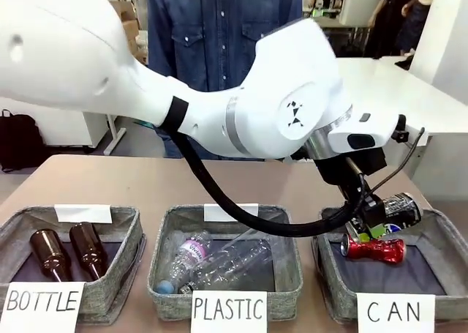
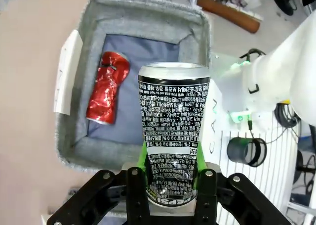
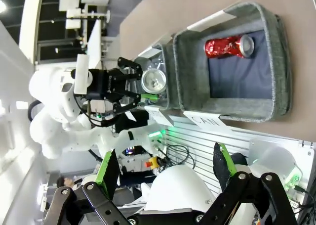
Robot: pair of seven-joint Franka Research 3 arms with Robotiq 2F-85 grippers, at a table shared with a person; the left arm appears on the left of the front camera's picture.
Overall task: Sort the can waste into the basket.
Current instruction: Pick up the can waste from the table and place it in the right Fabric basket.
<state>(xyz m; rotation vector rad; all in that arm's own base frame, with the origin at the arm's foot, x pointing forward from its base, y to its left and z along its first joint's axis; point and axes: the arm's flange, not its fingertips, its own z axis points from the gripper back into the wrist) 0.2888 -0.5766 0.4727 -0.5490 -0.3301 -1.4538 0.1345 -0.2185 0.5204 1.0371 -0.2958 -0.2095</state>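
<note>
The left gripper point(image 2: 172, 178) was clamped on the black-and-silver metal drink can point(image 2: 173, 131), held above the grey woven CAN basket point(image 1: 439, 230), its long axis roughly level. The crushed shiny red can point(image 1: 373, 249) lay inside. The right gripper point(image 3: 165, 168) stood apart, empty. Count: 2 cans, 1 CAN basket.

Crushed red can point(image 1: 374, 249) lies in CAN basket point(image 1: 333, 282); black-silver can point(image 1: 395, 209) above it.

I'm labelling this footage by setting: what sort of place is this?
Probably a robotics lab running a waste-sorting setup: the table holds lettered baskets, a robot arm's left gripper carries a black and silver can, and cabling runs behind.
</note>
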